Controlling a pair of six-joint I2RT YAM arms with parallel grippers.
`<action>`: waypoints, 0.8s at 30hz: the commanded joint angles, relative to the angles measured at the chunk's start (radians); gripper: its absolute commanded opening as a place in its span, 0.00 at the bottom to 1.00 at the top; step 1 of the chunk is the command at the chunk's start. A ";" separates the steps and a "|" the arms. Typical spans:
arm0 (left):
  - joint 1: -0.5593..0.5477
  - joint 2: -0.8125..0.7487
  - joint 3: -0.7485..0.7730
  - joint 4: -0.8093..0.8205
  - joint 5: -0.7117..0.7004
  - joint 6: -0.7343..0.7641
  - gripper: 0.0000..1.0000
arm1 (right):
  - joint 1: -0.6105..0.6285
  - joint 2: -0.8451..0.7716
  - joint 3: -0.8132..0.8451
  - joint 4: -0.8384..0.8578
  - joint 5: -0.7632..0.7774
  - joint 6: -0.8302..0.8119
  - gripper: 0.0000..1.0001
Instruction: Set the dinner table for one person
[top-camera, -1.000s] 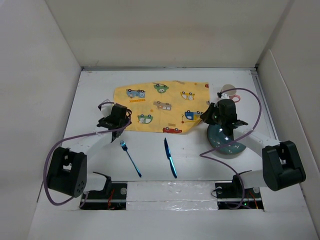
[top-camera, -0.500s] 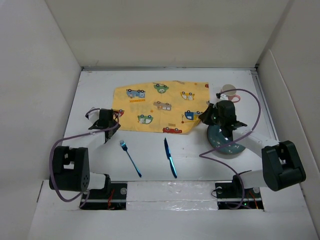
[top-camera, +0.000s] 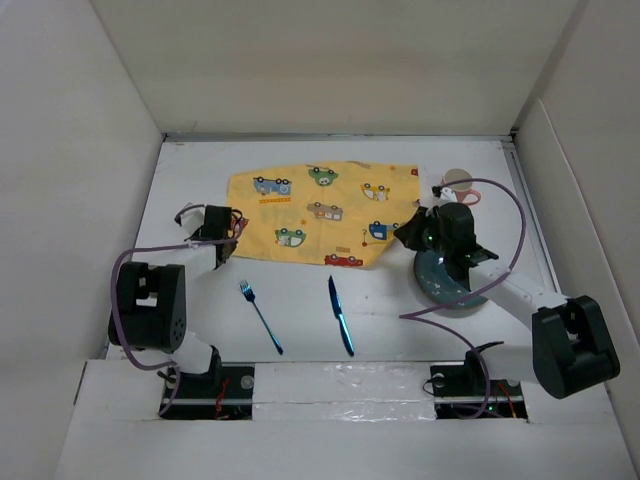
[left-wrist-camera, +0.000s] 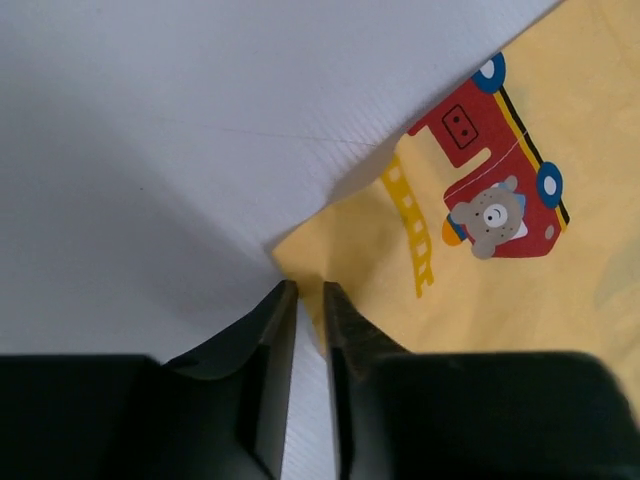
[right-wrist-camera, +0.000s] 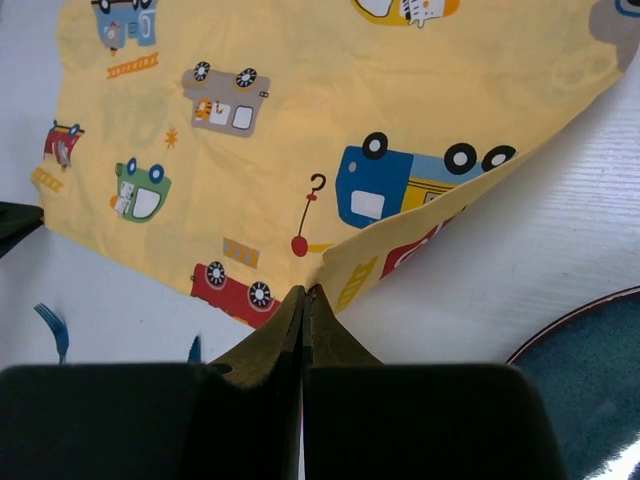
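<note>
White bench (top-camera: 300, 300) bears a rumpled mat (top-camera: 320, 205); right fingers (right-wrist-camera: 268, 350) pinch its folded edge, likely to flatten it, left fingers (left-wrist-camera: 262, 340) at its corner, hold unclear

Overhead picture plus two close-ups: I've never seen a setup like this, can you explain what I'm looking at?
The overhead picture comes from a fixed camera above a white table. At its bottom stand two robot arms, the left arm and the right arm. The close-ups come from cameras on their wrists, looking along each pincer tool. On the table lie a yellow mat printed with cartoon cars, a fork, a knife, a dark plate and a cup. The right tool is shut on the mat's near right edge, where the cloth folds up. The left tool sits at the mat's near left corner, almost closed; whether it grips is unclear.
</note>
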 joint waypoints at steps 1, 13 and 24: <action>-0.016 0.048 0.023 -0.070 -0.008 -0.006 0.12 | 0.010 -0.011 -0.003 0.055 -0.035 0.001 0.00; -0.025 -0.103 0.014 -0.115 -0.086 -0.003 0.00 | 0.019 -0.036 -0.010 0.058 -0.043 0.002 0.00; -0.003 -0.139 0.010 -0.167 -0.039 0.025 0.30 | 0.037 -0.042 -0.004 0.047 -0.029 -0.004 0.00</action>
